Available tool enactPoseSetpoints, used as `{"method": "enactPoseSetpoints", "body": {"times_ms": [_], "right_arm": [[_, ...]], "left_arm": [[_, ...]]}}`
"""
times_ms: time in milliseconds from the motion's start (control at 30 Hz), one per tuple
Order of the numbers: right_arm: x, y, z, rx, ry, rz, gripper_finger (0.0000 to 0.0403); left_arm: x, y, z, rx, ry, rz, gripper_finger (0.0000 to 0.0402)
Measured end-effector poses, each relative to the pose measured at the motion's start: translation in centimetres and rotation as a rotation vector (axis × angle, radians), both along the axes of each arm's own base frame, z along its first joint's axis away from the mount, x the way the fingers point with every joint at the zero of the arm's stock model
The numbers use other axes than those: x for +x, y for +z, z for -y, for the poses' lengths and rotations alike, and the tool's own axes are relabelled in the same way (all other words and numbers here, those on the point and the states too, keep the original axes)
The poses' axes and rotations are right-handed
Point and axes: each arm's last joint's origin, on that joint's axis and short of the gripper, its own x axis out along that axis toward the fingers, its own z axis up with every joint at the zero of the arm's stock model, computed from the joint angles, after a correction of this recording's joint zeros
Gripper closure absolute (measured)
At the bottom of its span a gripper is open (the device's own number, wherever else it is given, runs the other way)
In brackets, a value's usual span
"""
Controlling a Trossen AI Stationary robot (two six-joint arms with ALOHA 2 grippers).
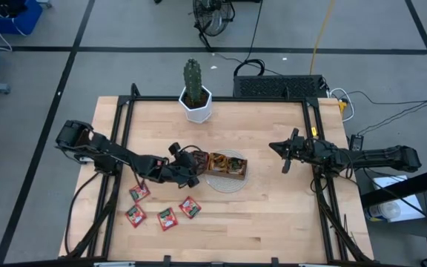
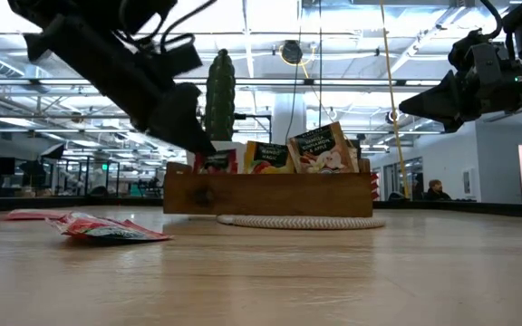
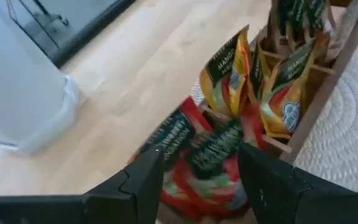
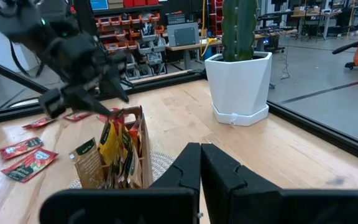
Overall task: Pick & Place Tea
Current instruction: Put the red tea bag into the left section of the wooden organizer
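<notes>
Four red tea sachets (image 1: 163,211) lie flat on the table (image 1: 273,215), near the left arm. More tea stands upright in the brown wooden tray (image 1: 225,166), which sits on a round pale mat (image 1: 224,182). The left gripper (image 1: 192,169) is at the tray's end with its fingers half open around red sachets there; it may be touching them. The right gripper (image 1: 286,154) waits well apart, fingers shut together and empty. A cactus stands in a white pot (image 1: 197,105).

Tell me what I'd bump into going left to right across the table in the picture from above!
Left arm → four loose red tea sachets → left gripper at the wooden tray's end → wooden tray of sachets on a round mat → right gripper → right arm.
</notes>
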Motion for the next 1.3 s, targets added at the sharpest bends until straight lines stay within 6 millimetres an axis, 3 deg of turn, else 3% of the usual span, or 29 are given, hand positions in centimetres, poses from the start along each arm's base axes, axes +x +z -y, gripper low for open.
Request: {"method": "enactPoseSetpoints", "body": {"times_ms": [333,433,533,667,700,1067,1300], "right_arm": [[0.0,0.0,0.0,0.0,0.0,0.0,0.0403],[0.0,0.0,0.0,0.0,0.0,0.001,0.0403],[0.0,0.0,0.0,0.0,0.0,0.0,0.0403],[0.0,0.0,0.0,0.0,0.0,0.0,0.0403],[0.0,0.0,0.0,0.0,0.001,0.0,0.0403],[0.0,0.0,0.0,0.0,0.0,0.0,0.0403],[0.0,0.0,0.0,0.0,0.0,0.0,0.0403]], "left_arm": [[-0.3,6.9,-0.3,0.183,0.013,-0.049,0.0195],[0.0,8.2,-0.4,0.135,-0.06,-0.097,0.0198],[0.8,8.7,-0.8,0.027,-0.143,-0.16,0.0237],[1.5,7.1,-1.5,-0.113,-0.218,-0.318,0.0365],[1.7,6.8,-1.7,-0.147,-0.224,-0.336,0.0382],[3.8,1.8,-3.1,-0.26,-0.266,-0.503,0.0399],[4.2,1.5,-3.8,-0.295,-0.268,-0.486,0.04]]}}
